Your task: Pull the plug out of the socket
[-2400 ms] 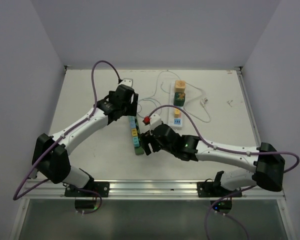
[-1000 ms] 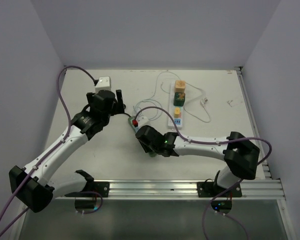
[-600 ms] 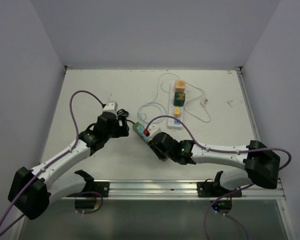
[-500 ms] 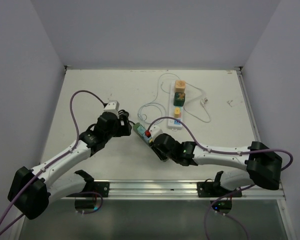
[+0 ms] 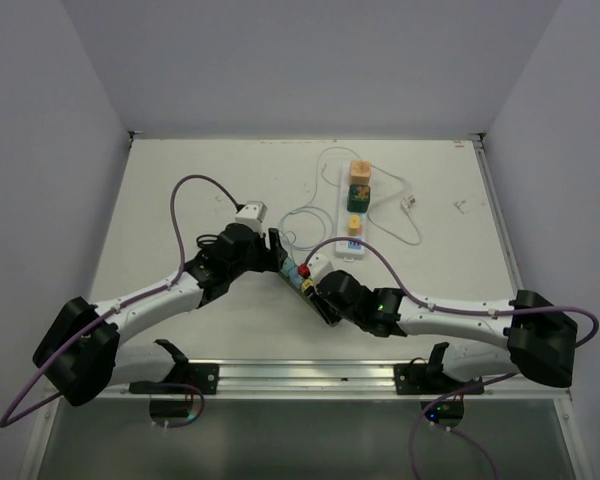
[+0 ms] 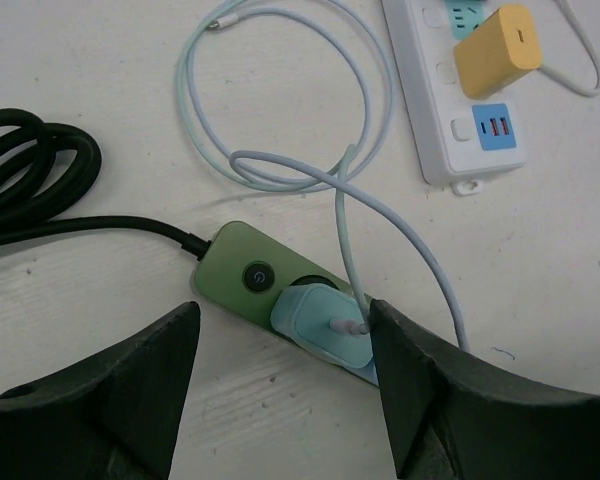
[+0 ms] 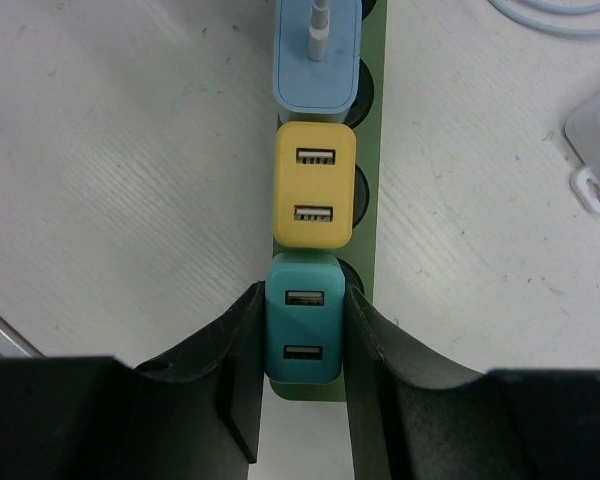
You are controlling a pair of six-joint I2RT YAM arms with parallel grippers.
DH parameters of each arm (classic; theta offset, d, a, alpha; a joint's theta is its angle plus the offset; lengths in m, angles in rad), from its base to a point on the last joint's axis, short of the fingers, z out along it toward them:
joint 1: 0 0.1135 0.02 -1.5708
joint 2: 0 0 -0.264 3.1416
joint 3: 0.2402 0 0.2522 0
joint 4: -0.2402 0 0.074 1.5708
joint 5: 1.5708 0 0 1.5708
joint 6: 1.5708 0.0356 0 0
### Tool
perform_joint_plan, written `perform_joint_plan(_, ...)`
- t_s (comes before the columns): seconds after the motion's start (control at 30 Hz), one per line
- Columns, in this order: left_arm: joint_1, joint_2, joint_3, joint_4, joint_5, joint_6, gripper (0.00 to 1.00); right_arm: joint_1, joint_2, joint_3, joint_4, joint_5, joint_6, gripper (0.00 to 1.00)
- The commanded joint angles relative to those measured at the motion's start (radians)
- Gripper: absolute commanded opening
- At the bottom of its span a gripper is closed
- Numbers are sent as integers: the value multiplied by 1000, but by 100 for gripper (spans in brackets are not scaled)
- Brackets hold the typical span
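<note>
Teal charger [image 7: 302, 348] on the green power strip [image 7: 377, 140] sits pinched in the right end effector [image 7: 302, 305]; left end effector [image 6: 280, 345] spread, flanking the light-blue charger [image 6: 318, 325].

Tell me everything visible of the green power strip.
The green strip lies flat on the table, matte plastic with a rounded end. A round black button sits near the end where a black cord leaves. Plugged in a row: light blue charger, yellow charger, teal charger; the right gripper clamps the last.
</note>
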Motion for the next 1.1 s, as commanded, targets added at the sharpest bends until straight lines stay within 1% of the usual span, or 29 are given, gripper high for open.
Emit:
perform_joint_plan(0.0,-14,32,6,110,2,28,72,-7,-69,-11,61,-40,-4,0)
perform_joint_plan(0.07,-19,38,-2,129,6,26,68,-15,-77,-18,61,-44,0,0)
perform_joint_plan(0.2,-28,51,-5,186,28,31,68,-21,-87,-29,64,-53,3,0)
perform_joint_plan(0.4,-78,100,-22,253,23,37,65,-41,-86,-30,81,-79,22,0)
perform_joint_plan(0.47,-92,120,-37,270,19,32,61,-47,-86,-29,85,-92,28,0)
perform_joint_plan(0.6,-101,163,-71,327,-1,29,50,-56,-81,-26,90,-106,32,0)
perform_joint_plan(0.63,-105,167,-81,334,-4,31,45,-58,-78,-26,90,-109,34,0)
perform_joint_plan(0.7,-106,178,-95,351,-9,35,37,-65,-75,-29,91,-119,40,0)
perform_joint_plan(0.9,-114,178,-126,347,-50,12,32,-93,-97,-40,104,-161,58,0)
perform_joint_plan(0.97,-124,177,-144,342,-75,-12,27,-131,-106,-49,110,-190,77,0)
perform_joint_plan(1.0,-129,180,-150,341,-96,-21,21,-148,-110,-55,117,-228,84,0)
perform_joint_plan(1.07,-144,184,-170,345,-115,-53,18,-197,-129,-72,128,-260,101,0)
